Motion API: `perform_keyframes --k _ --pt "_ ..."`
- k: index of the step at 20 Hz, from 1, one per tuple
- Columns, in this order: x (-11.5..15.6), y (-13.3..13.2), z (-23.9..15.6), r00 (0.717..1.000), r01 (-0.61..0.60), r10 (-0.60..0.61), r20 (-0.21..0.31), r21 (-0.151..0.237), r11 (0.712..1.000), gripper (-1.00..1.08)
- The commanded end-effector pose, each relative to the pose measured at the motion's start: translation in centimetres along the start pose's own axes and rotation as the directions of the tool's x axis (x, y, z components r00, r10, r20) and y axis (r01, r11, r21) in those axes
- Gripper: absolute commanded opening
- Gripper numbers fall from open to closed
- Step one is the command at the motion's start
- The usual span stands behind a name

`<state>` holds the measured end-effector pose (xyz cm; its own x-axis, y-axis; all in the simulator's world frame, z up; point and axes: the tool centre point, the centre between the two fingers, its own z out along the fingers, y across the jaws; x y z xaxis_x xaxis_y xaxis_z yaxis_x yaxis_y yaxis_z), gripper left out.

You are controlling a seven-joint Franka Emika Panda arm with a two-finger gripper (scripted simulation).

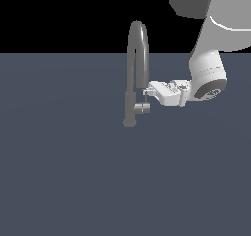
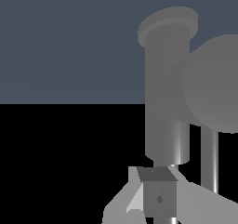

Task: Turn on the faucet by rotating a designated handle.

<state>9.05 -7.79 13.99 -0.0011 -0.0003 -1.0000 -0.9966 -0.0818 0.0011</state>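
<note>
Faucet [image 1: 133, 73] of dark grey metal stood upright on the bench [image 1: 73, 171], its arched spout rising from a thicker column, directly ahead of the hand [image 1: 146, 95]. As rigid metal fixed at its base, it was judged stiff and unyielding; only the handle [image 1: 142, 107] was expected to turn. The handle, a small shiny stub with a thin lever, projected sideways from the column toward the hand and lay just below the fingertips in the exterior view. Its smooth finish was judged slippery, and its small size left little surface for contact. The best purchase was judged to be on the thin lever, away from the column, where a push would turn it most easily.

The hand reached in level from the exterior view's right, its fingertips very near or touching the lever. In the wrist view the column [image 2: 167, 102] stood right of centre close ahead, and one finger [image 2: 159, 197] lay before its lower end. Fingers appeared drawn close together, yet the gap between them was not clearly shown; whether the hand was released, clenched, or grasping the lever could not be told. Nothing else was seen in its hold.
</note>
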Motion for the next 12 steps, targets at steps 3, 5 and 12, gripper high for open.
perform_keyframes --k 3,5,12 --pt "-0.3 0.8 0.0 1.0 0.0 0.0 0.0 0.0 1.0 -1.0" --pt "-0.5 1.1 0.0 1.0 0.0 0.0 0.0 0.0 1.0 -1.0" --pt "-0.5 1.8 0.0 1.0 0.0 0.0 -0.002 0.004 1.0 -1.0"
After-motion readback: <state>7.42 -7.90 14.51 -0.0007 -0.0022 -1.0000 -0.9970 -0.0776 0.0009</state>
